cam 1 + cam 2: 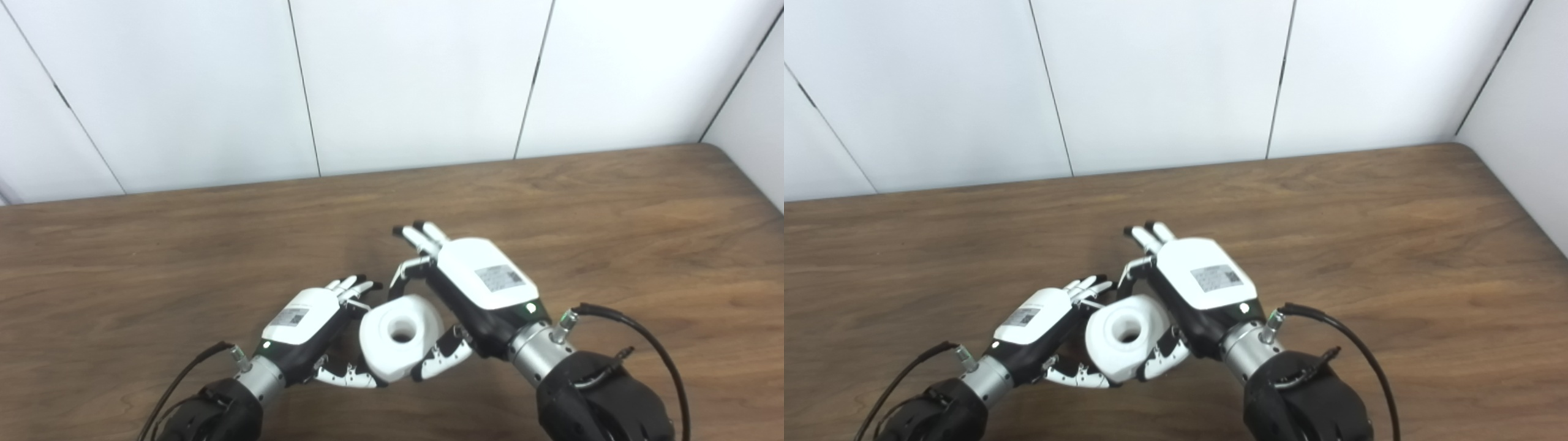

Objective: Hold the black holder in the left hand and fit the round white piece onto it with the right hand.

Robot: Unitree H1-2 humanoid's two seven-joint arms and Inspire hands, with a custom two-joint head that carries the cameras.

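Both hands meet over the near middle of the wooden table (551,208), low in the view, with the round white piece (401,335) between them.

Right hand (484,282): the white back cover faces up. The thumb (442,358) curls under and against the near right side of the round white piece. One finger (409,271) bends down over the far edge of the piece. The remaining fingers extend away from the piece toward the wall, narrow and close together, touching nothing. The hand grips the piece between thumb and bent finger.

Left hand (306,324): the back cover faces up and to the left. The thumb (346,375) reaches under the near left side of the round white piece and touches it. The fingers (352,288) lie close together at the far left side of the piece, their tips just beside the bent finger of the right hand. The palm side is hidden, so what this hand holds cannot be told; the black holder is not distinguishable in either view.

Round white piece: a thick white ring with a round central hole facing up toward the cameras. It sits off the table surface, enclosed by both thumbs below and the fingers behind.

Black cables (643,337) run from each wrist.
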